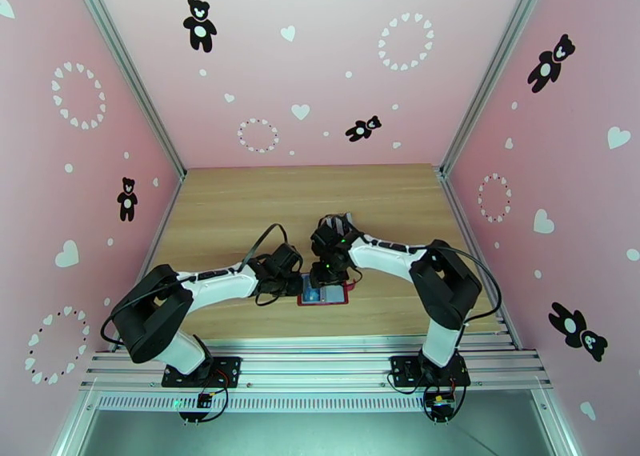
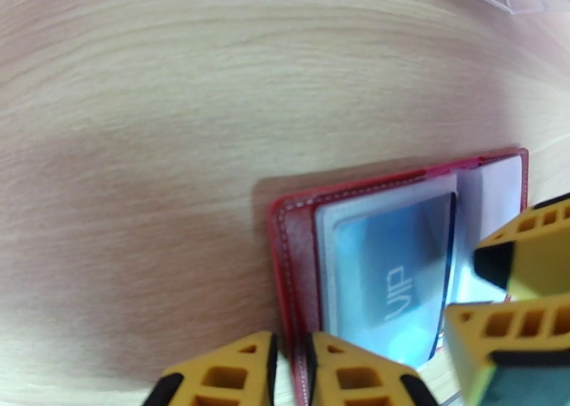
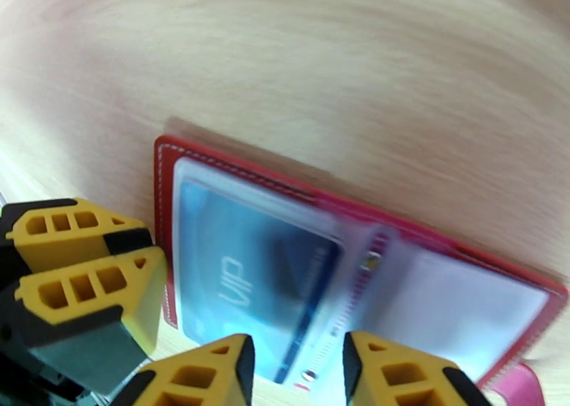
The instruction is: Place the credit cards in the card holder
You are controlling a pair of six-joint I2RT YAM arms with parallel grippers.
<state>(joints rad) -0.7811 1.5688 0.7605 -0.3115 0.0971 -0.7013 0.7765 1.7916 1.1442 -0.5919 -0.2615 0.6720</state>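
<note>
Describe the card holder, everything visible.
The card holder is a red leather-like wallet with white stitching and clear inner sleeves, lying open and flat on the wooden table. A blue VIP card sits in one sleeve; a snap tab sticks out at one end. The left tool pinches its cover edge.

Bright, even light; soft shadows; both wrist views blurred.
</note>
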